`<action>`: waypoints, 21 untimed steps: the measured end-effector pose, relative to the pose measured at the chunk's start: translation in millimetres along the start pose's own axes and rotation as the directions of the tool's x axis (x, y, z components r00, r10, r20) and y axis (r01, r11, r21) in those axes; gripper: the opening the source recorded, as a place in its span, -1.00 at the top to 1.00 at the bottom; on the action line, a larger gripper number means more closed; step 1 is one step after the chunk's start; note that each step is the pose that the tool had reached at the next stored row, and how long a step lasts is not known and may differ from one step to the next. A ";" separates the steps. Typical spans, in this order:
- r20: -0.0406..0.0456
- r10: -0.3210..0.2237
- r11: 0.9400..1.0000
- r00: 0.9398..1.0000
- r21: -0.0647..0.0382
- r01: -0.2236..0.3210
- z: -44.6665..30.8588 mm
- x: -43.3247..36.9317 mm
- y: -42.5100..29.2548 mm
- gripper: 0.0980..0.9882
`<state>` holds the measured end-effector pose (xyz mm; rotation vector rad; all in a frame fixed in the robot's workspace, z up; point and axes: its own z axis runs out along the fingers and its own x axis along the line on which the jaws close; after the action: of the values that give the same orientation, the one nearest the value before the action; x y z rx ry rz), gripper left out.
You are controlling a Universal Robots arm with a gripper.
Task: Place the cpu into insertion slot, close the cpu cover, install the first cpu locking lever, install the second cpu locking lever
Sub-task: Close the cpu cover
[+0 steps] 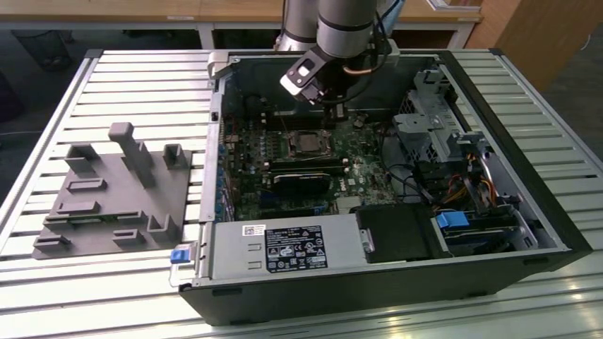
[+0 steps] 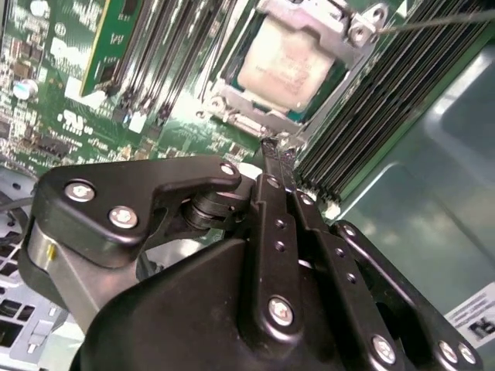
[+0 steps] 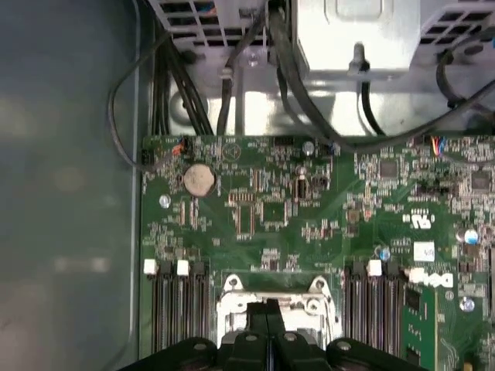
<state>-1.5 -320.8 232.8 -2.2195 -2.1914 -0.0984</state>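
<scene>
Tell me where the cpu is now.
In the second wrist view the cpu lies on the green circuit board, framed by the cpu cover, between black memory slots, just past the end effector.

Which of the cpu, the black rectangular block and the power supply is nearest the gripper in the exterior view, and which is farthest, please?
1. cpu, right beside the gripper.
2. black rectangular block, on the camera's side of the cpu.
3. power supply, closest to the camera.

An open computer case (image 1: 377,293) lies on a slatted metal table (image 1: 141,78) — a grey moulded fixture tray (image 1: 113,205) beside it, at the exterior view's left; a coin battery (image 3: 198,179) sits on the green board (image 3: 255,232) near black cables (image 3: 186,93).
</scene>
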 end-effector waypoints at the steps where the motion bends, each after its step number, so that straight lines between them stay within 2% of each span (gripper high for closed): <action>1: 0.000 0.000 1.000 1.000 0.000 0.000 0.1 -0.1 -2.7 0.95; 3: -0.001 0.000 1.000 1.000 0.000 0.000 0.1 -0.1 -9.1 0.95; 8: -0.002 0.000 1.000 1.000 0.000 0.000 2.6 -0.5 -19.3 0.95; 14: -0.002 0.000 1.000 1.000 0.001 0.000 11.2 -1.6 -24.5 0.95; 21: -0.002 -0.004 1.000 1.000 0.001 0.004 11.7 -2.5 -37.1 0.95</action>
<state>-38.2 -322.2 219.9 -2.2134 -2.1946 -0.0997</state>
